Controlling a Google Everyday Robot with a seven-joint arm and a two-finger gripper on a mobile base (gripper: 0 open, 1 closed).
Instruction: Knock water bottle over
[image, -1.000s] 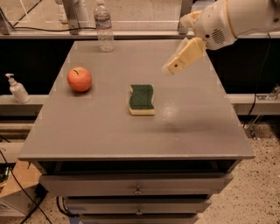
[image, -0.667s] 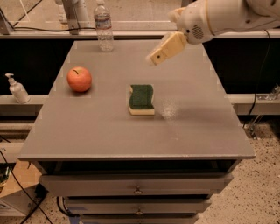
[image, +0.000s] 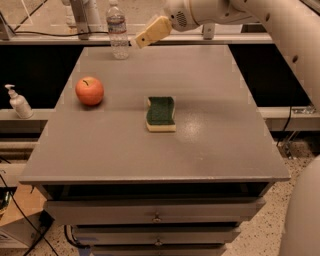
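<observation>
The water bottle (image: 117, 31) is clear ribbed plastic with a pale label band. It stands upright at the far left of the grey table (image: 210, 150), and its cap is cut off by the top of the view. My gripper (image: 139, 41) hangs above the far edge of the table, just to the right of the bottle and slightly apart from it, with its tan fingers (image: 152, 31) pointing down and left toward the bottle.
A red apple (image: 90, 90) sits at the left of the table. A green and yellow sponge (image: 160, 113) lies at the middle. A white pump dispenser bottle (image: 18, 102) stands on a ledge left of the table. Drawers sit below the front edge.
My gripper has swept left and toward the far edge of the table, from the right side to just beside the water bottle. The bottle, apple and sponge have not moved.
</observation>
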